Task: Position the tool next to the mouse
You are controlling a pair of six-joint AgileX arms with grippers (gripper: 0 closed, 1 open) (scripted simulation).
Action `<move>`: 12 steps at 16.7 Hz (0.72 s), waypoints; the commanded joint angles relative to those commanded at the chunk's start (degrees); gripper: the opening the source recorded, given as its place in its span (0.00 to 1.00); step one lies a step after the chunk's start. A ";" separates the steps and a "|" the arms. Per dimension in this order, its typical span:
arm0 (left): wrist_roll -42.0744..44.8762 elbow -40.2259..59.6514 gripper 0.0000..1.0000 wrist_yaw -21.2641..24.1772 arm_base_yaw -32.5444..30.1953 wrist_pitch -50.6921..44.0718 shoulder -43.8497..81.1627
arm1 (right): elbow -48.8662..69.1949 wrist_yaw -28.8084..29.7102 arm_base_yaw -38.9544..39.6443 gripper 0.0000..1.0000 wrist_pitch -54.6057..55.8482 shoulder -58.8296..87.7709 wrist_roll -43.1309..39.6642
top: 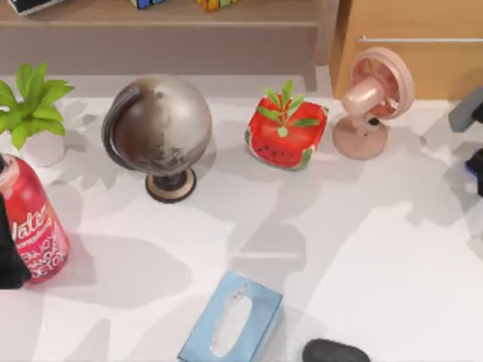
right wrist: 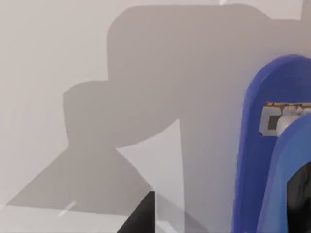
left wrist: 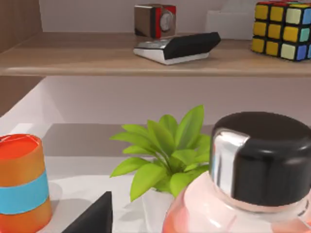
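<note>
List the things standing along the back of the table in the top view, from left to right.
Plant → globe → watermelon pot → fan.

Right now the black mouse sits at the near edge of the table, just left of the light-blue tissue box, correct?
Not quite. The top view shows the mouse at the near edge, but to the right of the tissue box, not left of it.
</note>
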 joint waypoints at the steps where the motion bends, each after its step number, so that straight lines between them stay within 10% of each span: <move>1: 0.00 0.00 1.00 0.00 0.00 0.00 0.00 | 0.00 0.00 0.00 0.47 0.00 0.00 0.00; 7: 0.00 0.00 1.00 0.00 0.00 0.00 0.00 | 0.00 0.00 0.00 0.02 0.00 0.00 0.00; 12: 0.00 0.00 1.00 0.00 0.00 0.00 0.00 | 0.00 0.00 0.00 0.00 0.00 0.00 0.00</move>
